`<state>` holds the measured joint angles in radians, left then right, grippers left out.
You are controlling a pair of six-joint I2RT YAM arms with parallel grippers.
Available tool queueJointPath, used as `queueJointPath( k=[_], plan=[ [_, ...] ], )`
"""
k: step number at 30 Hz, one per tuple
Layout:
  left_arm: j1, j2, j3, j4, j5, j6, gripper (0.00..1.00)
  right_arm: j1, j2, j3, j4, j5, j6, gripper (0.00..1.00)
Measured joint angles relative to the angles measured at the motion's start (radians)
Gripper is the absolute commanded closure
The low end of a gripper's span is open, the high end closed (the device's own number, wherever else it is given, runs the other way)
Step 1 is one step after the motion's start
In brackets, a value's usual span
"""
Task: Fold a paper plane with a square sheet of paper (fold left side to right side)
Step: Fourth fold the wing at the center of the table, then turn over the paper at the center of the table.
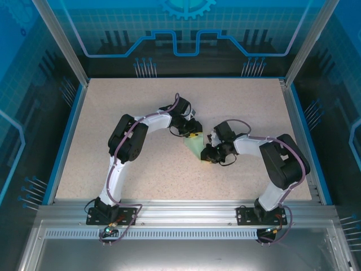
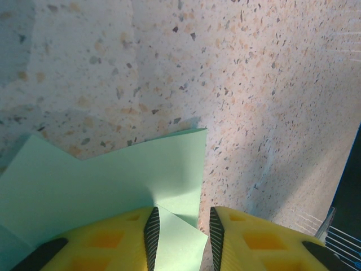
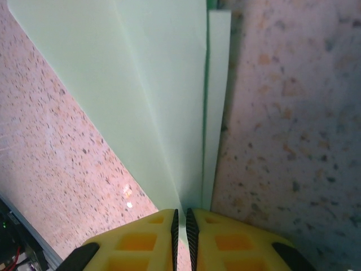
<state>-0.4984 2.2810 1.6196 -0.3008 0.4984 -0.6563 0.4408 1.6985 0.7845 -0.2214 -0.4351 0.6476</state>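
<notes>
Two jaws at paper [image 1: 194, 148] edges, open table [image 1: 254, 107]

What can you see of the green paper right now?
The sheet of paper is thin, plain and pale mint green. It is already folded into overlapping layers with sharp creases and pointed corners. It rests on the speckled table between the two arms. The right gripper is slightly open at a creased edge. The left gripper, fingers spread, straddles a corner flap.
</notes>
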Motion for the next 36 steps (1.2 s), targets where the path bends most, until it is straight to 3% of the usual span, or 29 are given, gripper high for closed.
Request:
queueJointPath(
  k=[8, 16, 20, 24, 27, 36],
  plan=[
    [0.000, 0.000, 0.000, 0.000, 0.005, 0.000, 0.63, 0.000, -0.063, -0.049, -0.062, -0.022, -0.042, 0.80],
    [0.005, -0.017, 0.039, -0.073, 0.011, 0.014, 0.46, -0.085, -0.396, -0.089, -0.165, 0.021, -0.094, 0.55],
    [0.013, -0.106, 0.038, -0.125, -0.008, 0.032, 0.42, -0.130, -0.472, -0.080, -0.171, 0.063, -0.124, 0.45],
    [0.018, -0.305, -0.064, -0.109, -0.052, 0.030, 0.42, -0.143, -0.505, -0.088, -0.171, 0.085, -0.142, 0.32],
    [0.019, -0.403, -0.158, -0.060, -0.061, 0.018, 0.45, -0.143, -0.530, -0.107, -0.162, 0.084, -0.148, 0.31],
    [0.010, -0.201, -0.214, 0.018, -0.057, -0.038, 0.55, -0.147, -0.667, -0.213, -0.153, 0.076, -0.127, 0.31]
  ],
)
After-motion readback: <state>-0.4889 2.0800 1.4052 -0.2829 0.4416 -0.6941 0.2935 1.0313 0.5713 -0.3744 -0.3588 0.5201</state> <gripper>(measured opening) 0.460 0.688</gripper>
